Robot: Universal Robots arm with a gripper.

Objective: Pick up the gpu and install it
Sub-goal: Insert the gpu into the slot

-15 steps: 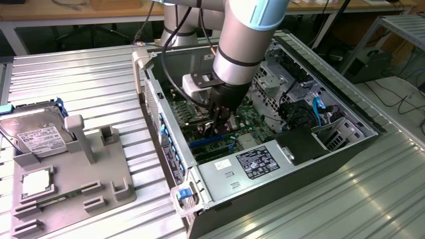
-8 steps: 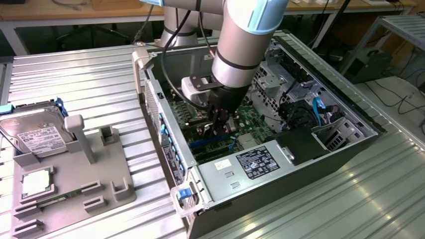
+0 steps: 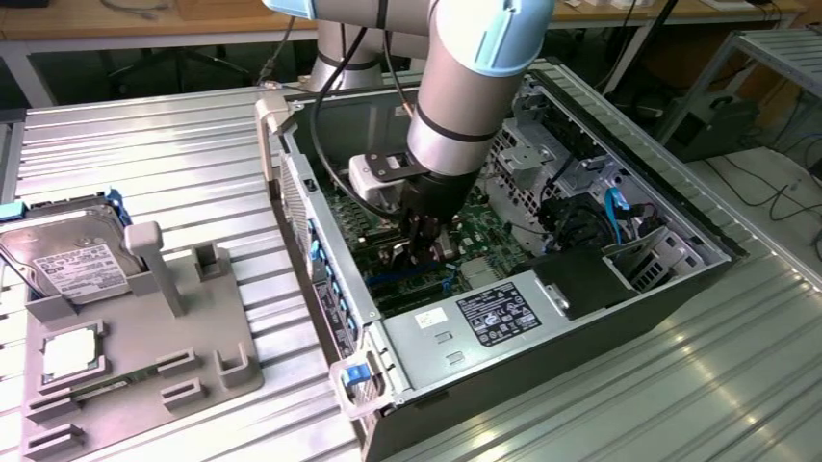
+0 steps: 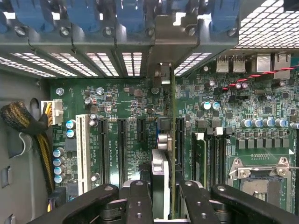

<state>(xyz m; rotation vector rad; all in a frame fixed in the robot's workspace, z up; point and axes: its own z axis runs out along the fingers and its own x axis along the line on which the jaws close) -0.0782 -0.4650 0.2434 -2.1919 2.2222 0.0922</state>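
And we're deep inside the open black computer case (image 3: 668,279). The arm's black two-finger gripper (image 4: 166,198) hangs right over the green motherboard (image 4: 117,102), its fingers (image 4: 138,203) clamped on the gpu (image 4: 160,175), the thin dark circuit card with a silver metal end bracket, seen edge-on here.

So the pick-up half looks done. The card is in the grip above the motherboard, not on the grey moulded parts tray (image 3: 192,371). That tray sits well apart from the motherboard, outside the case, and carries the silver hard drive with the white label (image 3: 71,265) and the small square silver chip (image 3: 71,351).

Now the install. In the wrist view the card stands on edge, square to the motherboard, and its thin green board edge runs just beside a long black expansion slot (image 4: 180,140) near the motherboard's middle. The bracket end points at the row of rear slot covers with blue plastic latches (image 4: 131,14) along the motherboard's back edge.

By my reading the card lines up closely with the slot. I cannot tell whether its connector is touching the slot, partway in, or just above it. In the exterior view the arm's wrist hides the contact. What's left, as I judge it, is a card shown fully seated and let go.
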